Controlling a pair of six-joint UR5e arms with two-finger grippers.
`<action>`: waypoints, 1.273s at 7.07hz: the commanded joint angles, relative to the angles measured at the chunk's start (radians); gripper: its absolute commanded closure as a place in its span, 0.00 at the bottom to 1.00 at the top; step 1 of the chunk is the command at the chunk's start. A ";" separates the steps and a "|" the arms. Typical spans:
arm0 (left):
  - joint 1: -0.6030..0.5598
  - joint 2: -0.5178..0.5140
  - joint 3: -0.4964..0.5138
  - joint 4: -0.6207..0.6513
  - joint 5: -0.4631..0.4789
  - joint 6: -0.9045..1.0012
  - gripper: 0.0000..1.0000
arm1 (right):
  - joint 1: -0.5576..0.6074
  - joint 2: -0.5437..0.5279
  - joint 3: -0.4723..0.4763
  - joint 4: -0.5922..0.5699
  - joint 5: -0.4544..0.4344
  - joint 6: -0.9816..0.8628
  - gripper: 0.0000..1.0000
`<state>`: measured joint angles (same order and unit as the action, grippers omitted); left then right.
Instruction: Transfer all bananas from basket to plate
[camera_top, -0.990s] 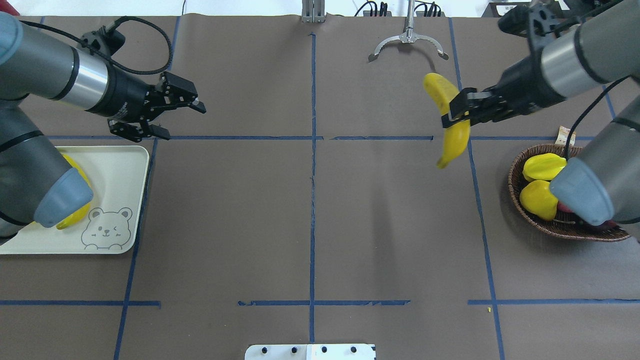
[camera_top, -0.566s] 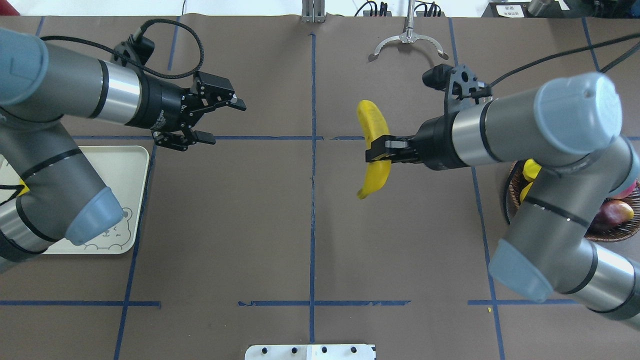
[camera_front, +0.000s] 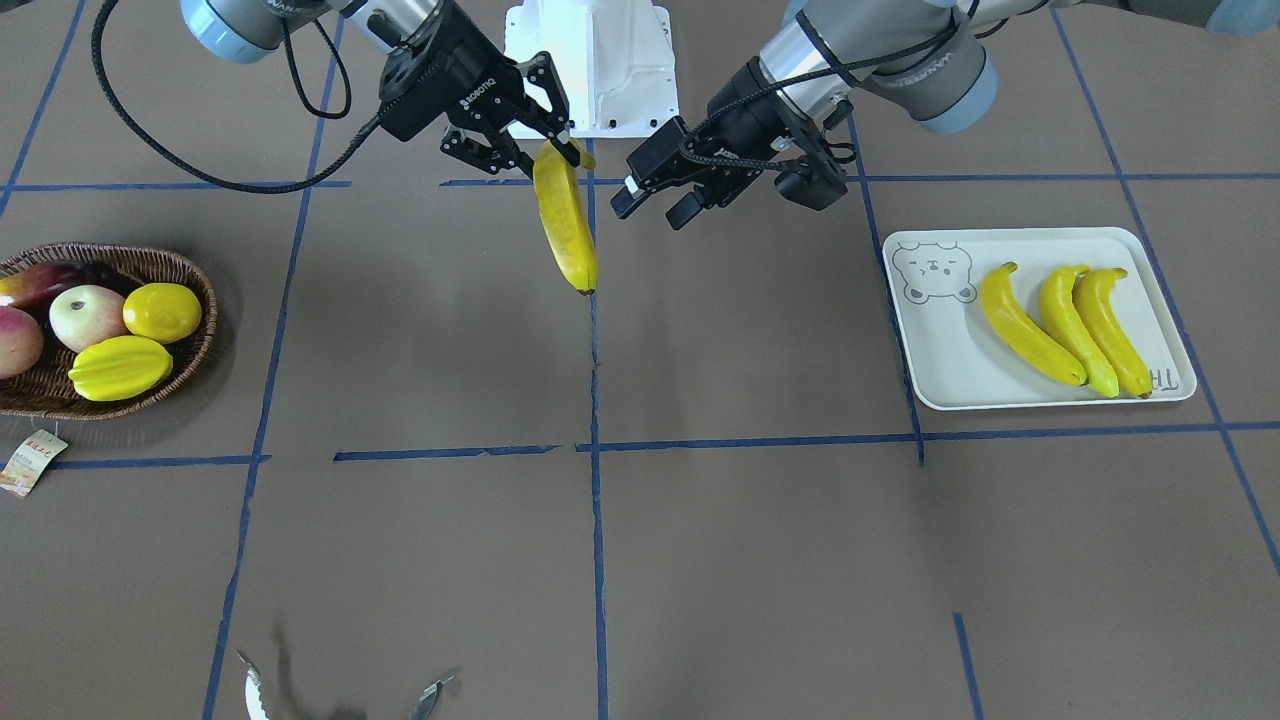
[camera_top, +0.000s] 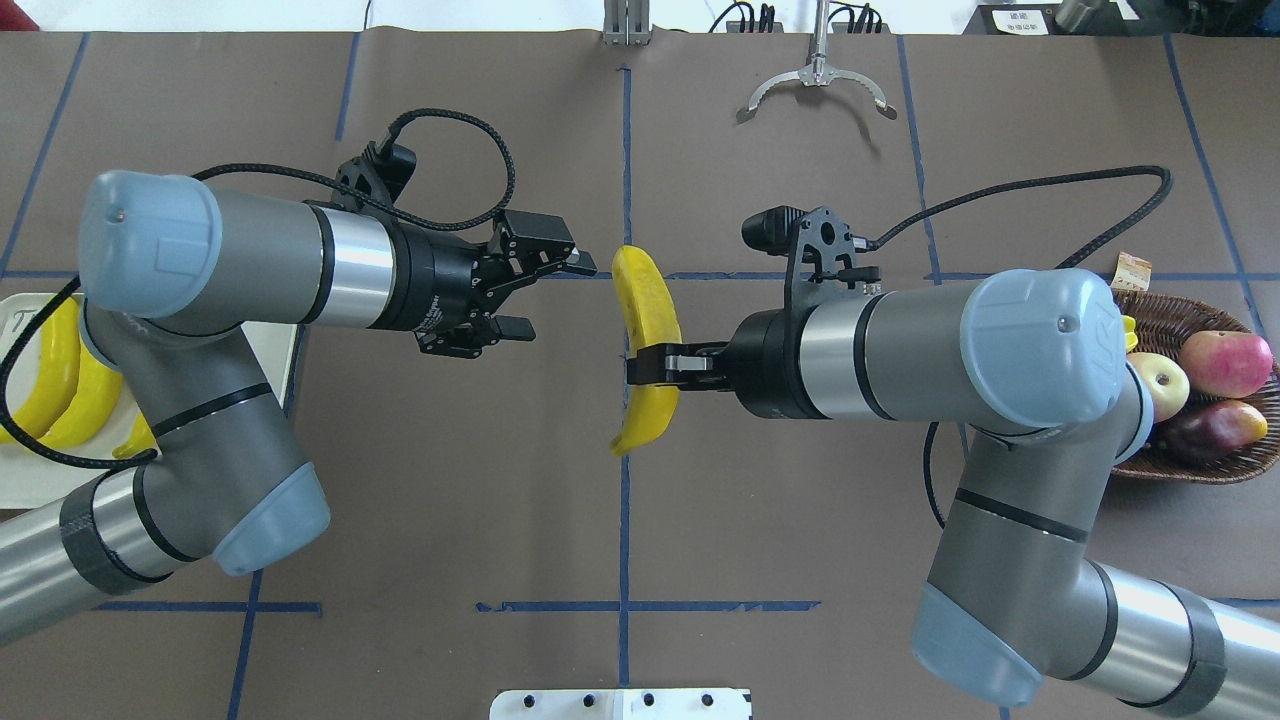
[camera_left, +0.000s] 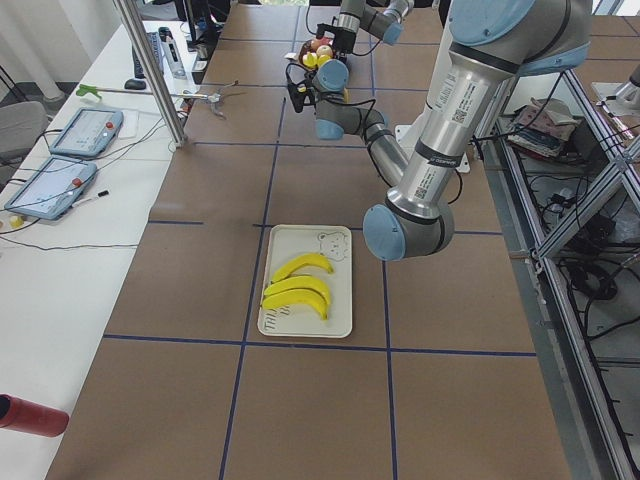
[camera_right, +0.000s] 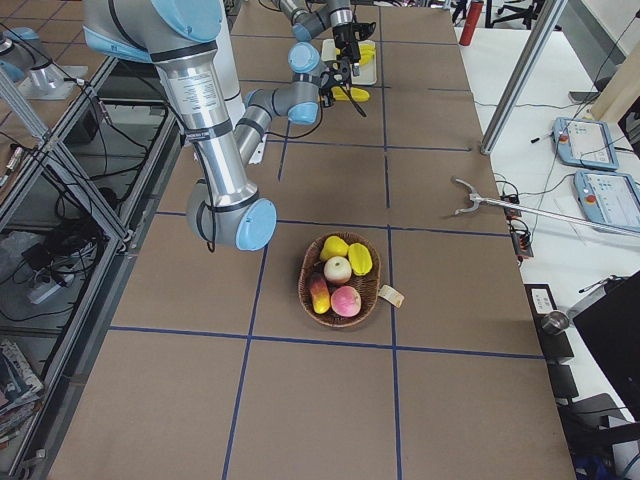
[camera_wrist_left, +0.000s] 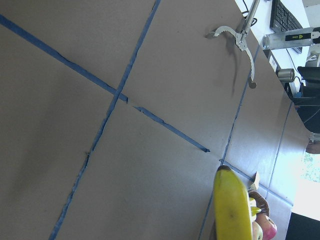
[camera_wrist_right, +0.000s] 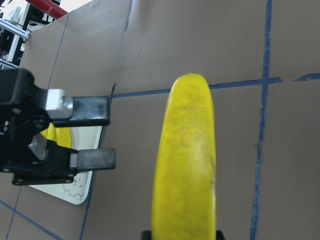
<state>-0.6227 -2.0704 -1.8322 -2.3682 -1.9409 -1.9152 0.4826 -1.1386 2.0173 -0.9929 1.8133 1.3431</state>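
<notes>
**Front-facing view:** your robot's right gripper (camera_front: 548, 150) is clamped on a banana (camera_front: 566, 225), held in the air over the centre line of the table (camera_front: 760, 560). The left gripper (camera_front: 650, 212) sits just beside it, fingers spread wide and holding nothing. Three bananas (camera_front: 1065, 325) lie side by side on the plate (camera_front: 935, 365). The basket (camera_front: 205, 300), well apart, holds a lemon (camera_front: 162, 311) and a starfruit (camera_front: 120, 367) among other fruit.

**Overhead:** you see the two grippers facing each other across the centre line. The banana is between them, gripped only by the right one.

**Left wrist:** the banana's dark tip pokes in at the bottom.

**Right wrist:** the banana fills the centre. The left gripper's parted fingers stand to its left, over the plate's corner.
</notes>
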 joint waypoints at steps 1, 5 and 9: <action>0.017 -0.029 0.017 0.001 0.004 -0.013 0.00 | -0.033 0.010 0.003 0.000 -0.018 0.001 0.97; 0.038 -0.049 0.036 0.000 0.004 -0.013 0.00 | -0.078 0.033 0.001 0.000 -0.063 0.001 0.97; 0.060 -0.045 0.037 -0.003 0.002 -0.005 0.88 | -0.081 0.033 0.003 0.000 -0.065 0.001 0.97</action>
<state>-0.5661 -2.1187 -1.7939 -2.3689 -1.9378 -1.9254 0.4025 -1.1061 2.0189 -0.9925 1.7489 1.3437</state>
